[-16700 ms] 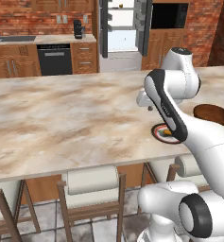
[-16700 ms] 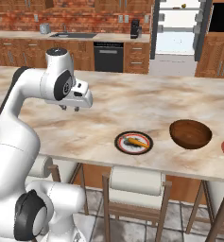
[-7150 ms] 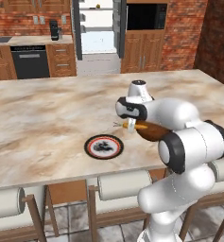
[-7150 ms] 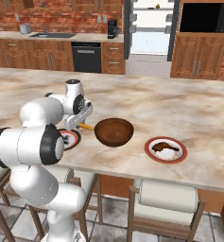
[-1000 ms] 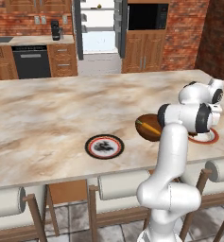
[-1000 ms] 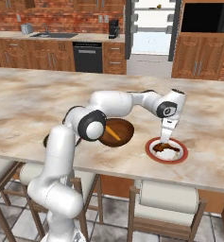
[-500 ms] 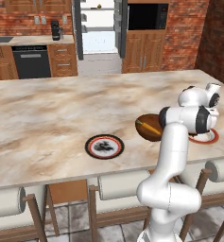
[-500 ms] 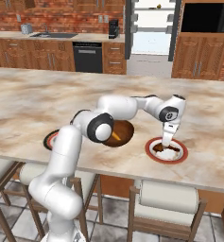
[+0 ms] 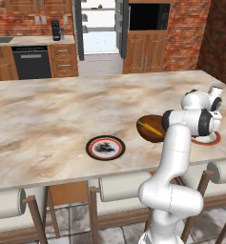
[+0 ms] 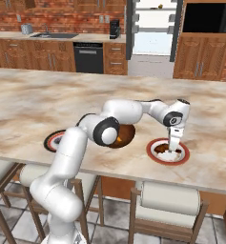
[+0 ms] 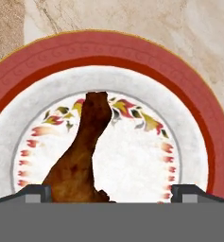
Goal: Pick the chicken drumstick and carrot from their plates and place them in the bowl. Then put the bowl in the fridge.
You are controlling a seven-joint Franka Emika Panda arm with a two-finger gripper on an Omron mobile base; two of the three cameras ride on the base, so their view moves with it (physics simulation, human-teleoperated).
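Drumstick [image 11: 82, 156] lengthwise on red-rimmed plate [image 11: 189, 99], narrow end outward, between spread jaws.

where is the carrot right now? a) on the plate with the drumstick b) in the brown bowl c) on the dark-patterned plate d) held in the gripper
b: in the left base view the carrot lies inside the brown bowl, while the dark-patterned plate holds no carrot and the gripper is down over the chicken drumstick on the other plate.

No readable text, label, brand, number or sign appears on anything.
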